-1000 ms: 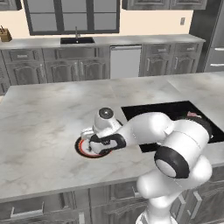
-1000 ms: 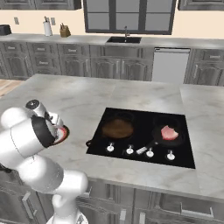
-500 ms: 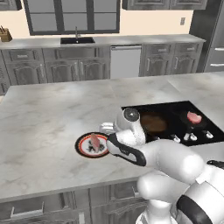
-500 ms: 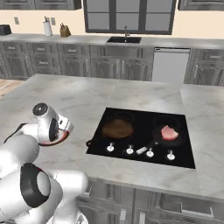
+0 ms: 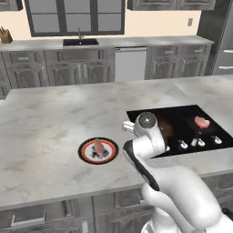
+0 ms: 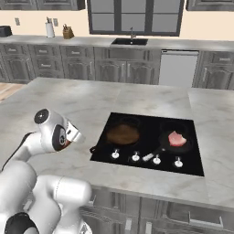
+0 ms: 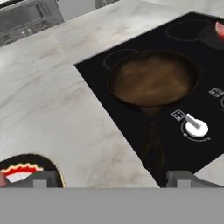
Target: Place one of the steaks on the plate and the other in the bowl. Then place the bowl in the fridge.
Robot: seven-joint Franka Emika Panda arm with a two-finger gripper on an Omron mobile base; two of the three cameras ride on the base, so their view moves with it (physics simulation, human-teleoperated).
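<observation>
A dark frying pan [image 7: 153,81] sits empty on the near-left burner of the black cooktop [image 6: 151,141], its handle pointing toward the counter edge, with a row of white knobs [image 6: 135,158] along the cooktop's front. A second dark pan [image 6: 176,141] on the right burner carries one steak [image 6: 176,138] — a thick pink-red slab. The other steak [image 5: 98,147] lies on the plate [image 5: 98,150], which has a black rim, an orange-red ring and a white patterned centre; it rests on the island left of the cooktop, well apart from the pans. The gripper [image 7: 111,178] hovers above the counter between plate and cooktop, its fingertips [image 7: 43,178] spread wide with nothing between them. The island top [image 5: 54,118] is pale grey marble. Behind it run grey cabinets [image 6: 77,68], a sink [image 6: 130,41] under a window, a dishwasher [image 5: 130,63], and a knife block [image 5: 6,36] at the back wall.
</observation>
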